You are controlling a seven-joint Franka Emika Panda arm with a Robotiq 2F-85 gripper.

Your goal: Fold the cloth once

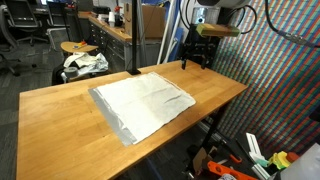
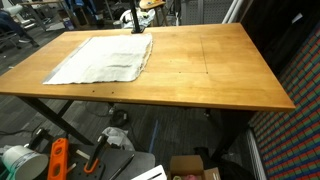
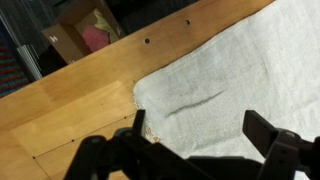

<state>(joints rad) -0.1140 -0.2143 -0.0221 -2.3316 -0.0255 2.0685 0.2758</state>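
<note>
The cloth point(image 1: 143, 103) is an off-white rectangular sheet lying flat on the wooden table point(image 1: 60, 115), with a grey edge showing along its left side. In an exterior view the cloth point(image 2: 100, 60) covers the table's far left part. My gripper point(image 1: 198, 52) hangs open above the cloth's right edge, near a far corner of the cloth. In the wrist view the gripper point(image 3: 200, 128) is open over the cloth point(image 3: 220, 80), its dark fingers point(image 3: 262, 130) spread wide with nothing between them. One frayed cloth corner lies by the left finger.
A stool with a white-and-dark fabric bundle point(image 1: 85, 63) stands beyond the table. A black pole point(image 1: 133, 35) rises at the table's far edge. A cardboard box point(image 3: 80, 30) sits on the floor past the edge. Tools and a box point(image 2: 195, 168) lie in front of the table.
</note>
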